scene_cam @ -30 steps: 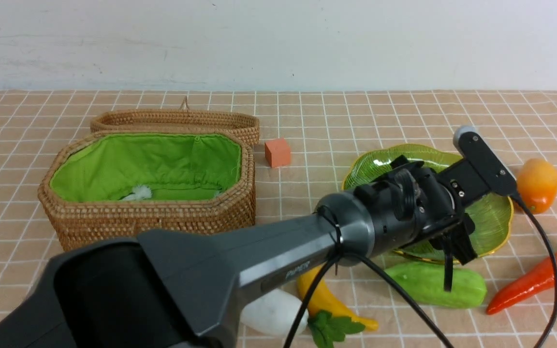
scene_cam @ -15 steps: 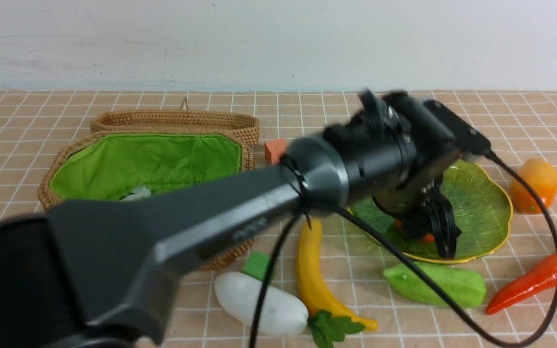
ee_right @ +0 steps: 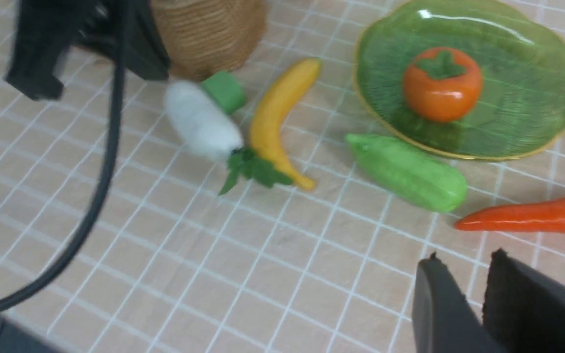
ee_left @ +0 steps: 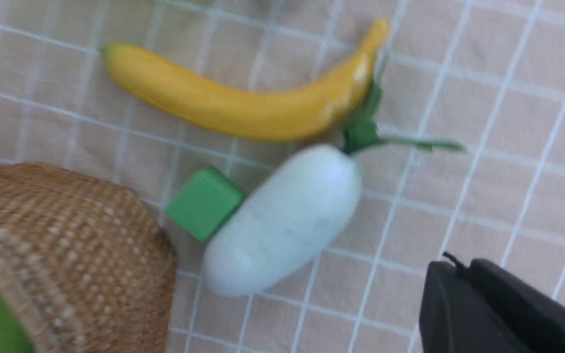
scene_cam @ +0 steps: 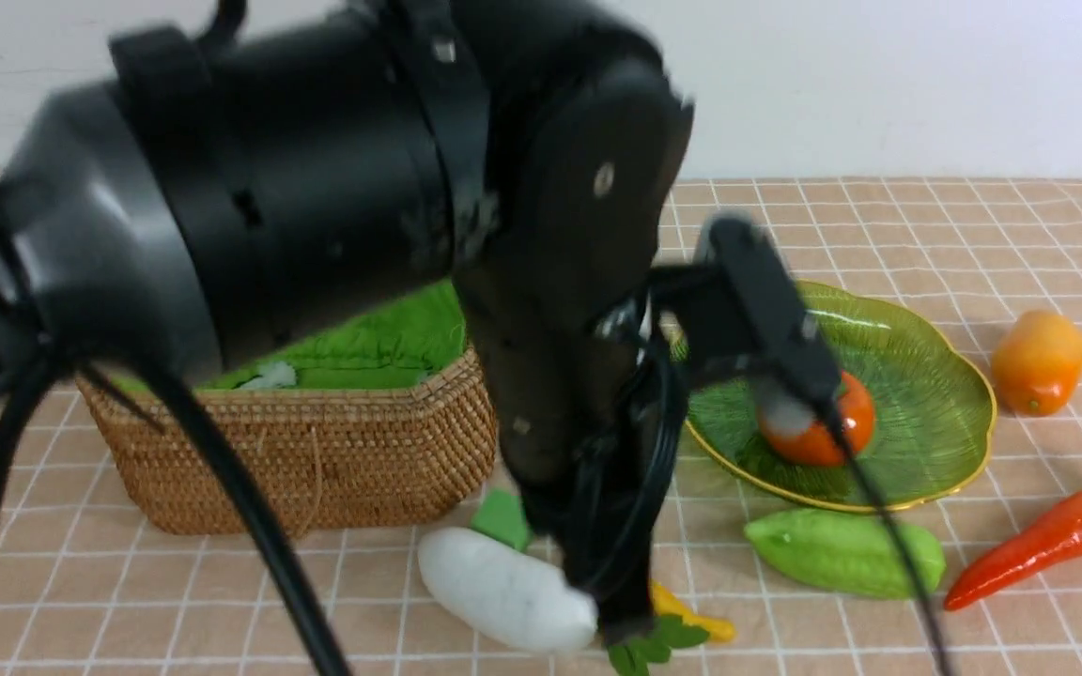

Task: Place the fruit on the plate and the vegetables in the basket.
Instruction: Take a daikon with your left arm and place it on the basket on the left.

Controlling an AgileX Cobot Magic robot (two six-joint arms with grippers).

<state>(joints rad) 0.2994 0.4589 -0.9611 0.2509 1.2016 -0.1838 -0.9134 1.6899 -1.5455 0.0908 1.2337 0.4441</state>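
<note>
The persimmon (scene_cam: 827, 441) sits on the green plate (scene_cam: 935, 376), also in the right wrist view (ee_right: 442, 83). The mango (scene_cam: 1039, 361) lies right of the plate. The banana (ee_left: 243, 103) and white radish (ee_left: 282, 215) lie side by side in front of the basket (scene_cam: 316, 451). The gourd (scene_cam: 842, 554) and carrot (scene_cam: 1034, 549) lie in front of the plate. My left gripper (scene_cam: 626, 620) is shut and empty, high above the radish and banana (ee_left: 454, 264). My right gripper (ee_right: 464, 260) stands slightly open and empty, above bare cloth near the carrot (ee_right: 527, 218). No eggplant shows.
A small green cube (ee_left: 204, 203) touches the radish next to the basket wall. Something white lies on the basket's green lining (scene_cam: 269, 376). The blurred left arm fills the upper left of the front view and hides the basket's lid and the table behind it.
The left arm swung from over the plate toward the near left, leaving the persimmon on the plate. Its gripper now hangs over the radish and banana.
</note>
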